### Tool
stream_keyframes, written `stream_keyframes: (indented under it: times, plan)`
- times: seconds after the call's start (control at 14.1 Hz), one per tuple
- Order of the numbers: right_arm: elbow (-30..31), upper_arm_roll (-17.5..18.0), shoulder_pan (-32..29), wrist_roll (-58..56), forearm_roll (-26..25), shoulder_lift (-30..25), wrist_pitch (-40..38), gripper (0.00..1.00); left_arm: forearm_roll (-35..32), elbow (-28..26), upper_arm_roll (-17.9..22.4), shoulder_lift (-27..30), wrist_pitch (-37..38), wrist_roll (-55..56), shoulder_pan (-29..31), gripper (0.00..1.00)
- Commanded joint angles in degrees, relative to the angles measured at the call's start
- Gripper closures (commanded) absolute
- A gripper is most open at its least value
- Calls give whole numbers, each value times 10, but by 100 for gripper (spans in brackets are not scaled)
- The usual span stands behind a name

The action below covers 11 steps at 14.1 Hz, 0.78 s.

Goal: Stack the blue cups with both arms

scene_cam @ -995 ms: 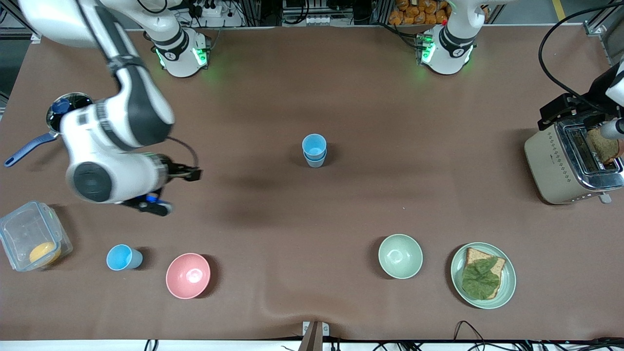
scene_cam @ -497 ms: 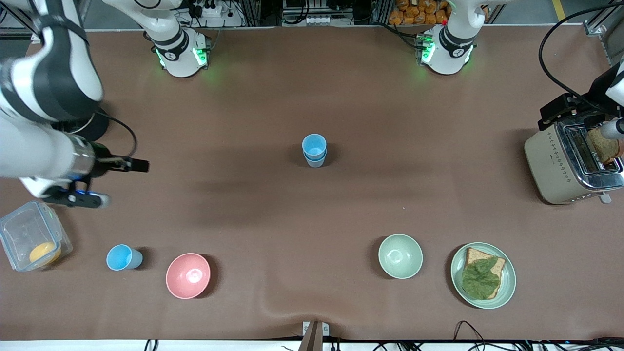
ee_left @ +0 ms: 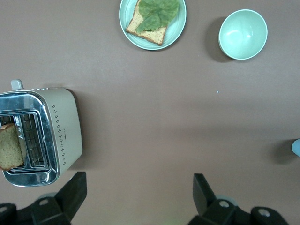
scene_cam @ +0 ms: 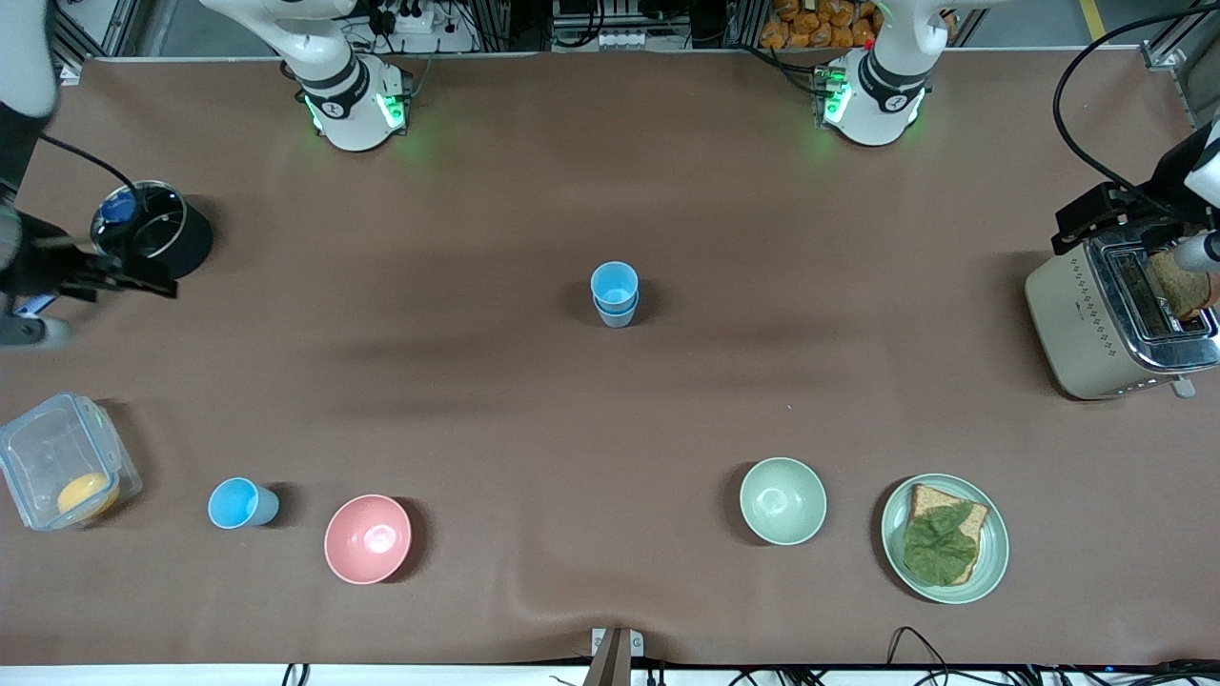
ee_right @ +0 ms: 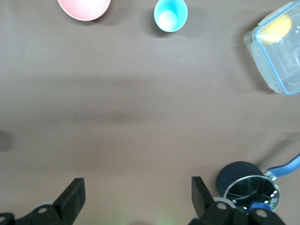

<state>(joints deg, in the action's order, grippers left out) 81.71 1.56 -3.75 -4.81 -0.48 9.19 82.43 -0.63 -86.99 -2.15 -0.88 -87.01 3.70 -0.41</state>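
In the middle of the table a sky-blue cup (scene_cam: pixel 614 283) sits nested in a duller grey-blue cup (scene_cam: pixel 616 316). No gripper is near this stack. Another sky-blue cup (scene_cam: pixel 238 503) (ee_right: pixel 170 15) stands alone between the pink bowl and the clear container, near the front edge at the right arm's end. My right gripper (ee_right: pixel 137 190) hangs open and empty high over the table beside the black pot. At the other end my left gripper (ee_left: pixel 138 187) is also open and empty, up beside the toaster. The stack's edge (ee_left: pixel 296 147) just shows in the left wrist view.
A pink bowl (scene_cam: pixel 368 538), a clear container (scene_cam: pixel 62 462) with a yellow item and a black pot (scene_cam: pixel 151 233) occupy the right arm's end. A pale green bowl (scene_cam: pixel 782 500), a plate with bread and lettuce (scene_cam: pixel 944 538) and a toaster (scene_cam: pixel 1115 319) holding toast are at the left arm's end.
The right arm has swung away from the table's middle toward its own end, and now sits at the view's edge near the pot. The left arm and the cups have not moved.
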Motion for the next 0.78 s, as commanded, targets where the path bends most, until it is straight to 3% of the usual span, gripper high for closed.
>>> stream_keyframes:
  times: [0.0, 0.36, 0.71]
  plan:
    - [29, -15, 2, -29, -5, -31, 3, 0, 7, 0, -1, 7, 8, -16, 4, 0]
    - [34, -18, 1, -4, -3, -71, 2, 0, 5, 5, 0, 8, 8, -13, 4, 0]
    - [37, -16, 9, 62, 1, -73, 16, 0, 5, 11, 0, 7, 8, -14, 4, 0]
